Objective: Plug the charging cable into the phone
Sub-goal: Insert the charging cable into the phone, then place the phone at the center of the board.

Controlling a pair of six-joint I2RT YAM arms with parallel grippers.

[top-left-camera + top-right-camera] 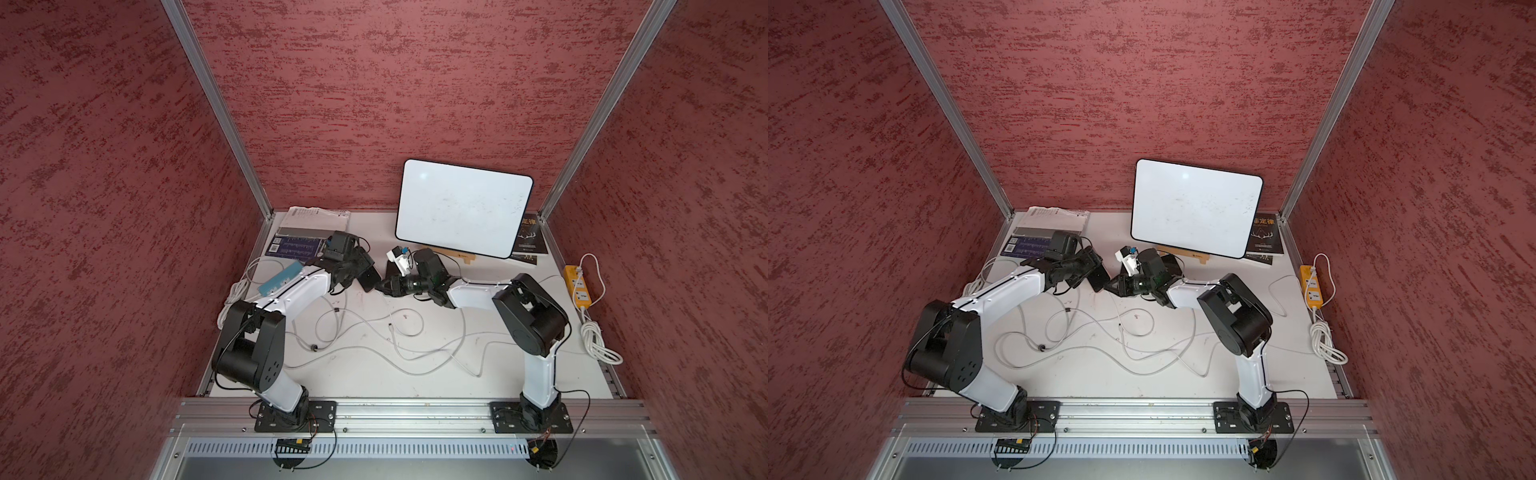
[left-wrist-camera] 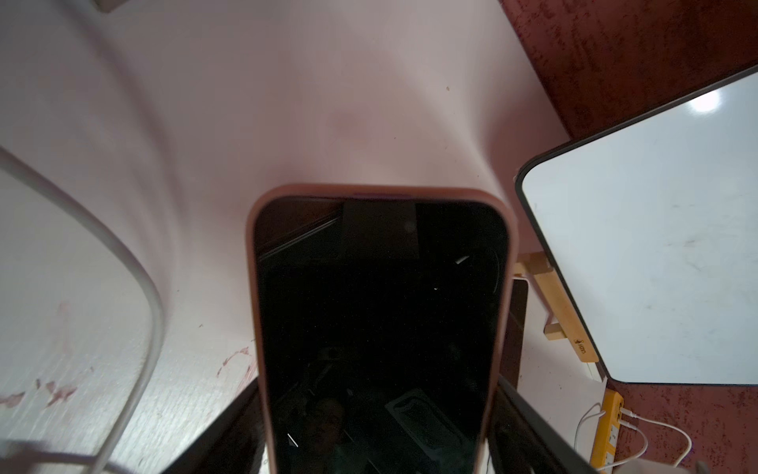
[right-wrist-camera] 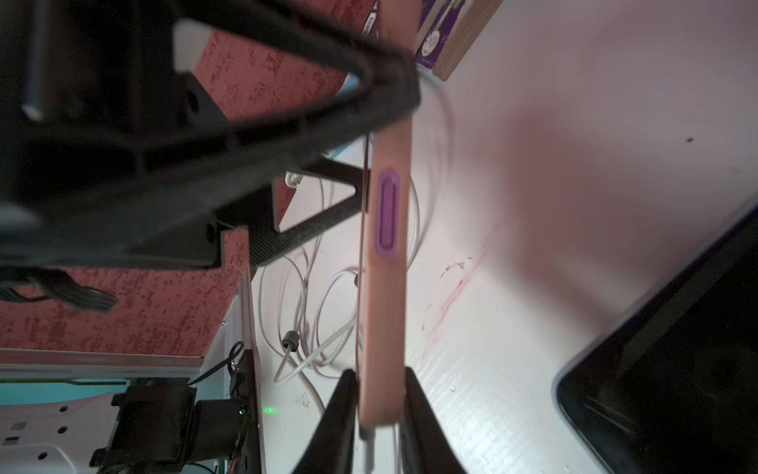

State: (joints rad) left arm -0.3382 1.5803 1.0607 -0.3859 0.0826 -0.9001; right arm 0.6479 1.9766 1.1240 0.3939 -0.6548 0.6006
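Being squeezed by the left gripper point(image 1: 359, 272), the phone point(image 2: 377, 328) is seen up off the table point(image 1: 353, 382), near the lower corner of the whiteboard point(image 1: 463, 208). Its long line is aimed from the left gripper straight at the right gripper point(image 3: 379, 371), so the plug end is nearer the right arm. That end is seen between the right jaws, with the white charging cable point(image 3: 366, 445) right at it. It cannot be told if those jaws are pinching or let go. The plug is judged to be in, or almost in.
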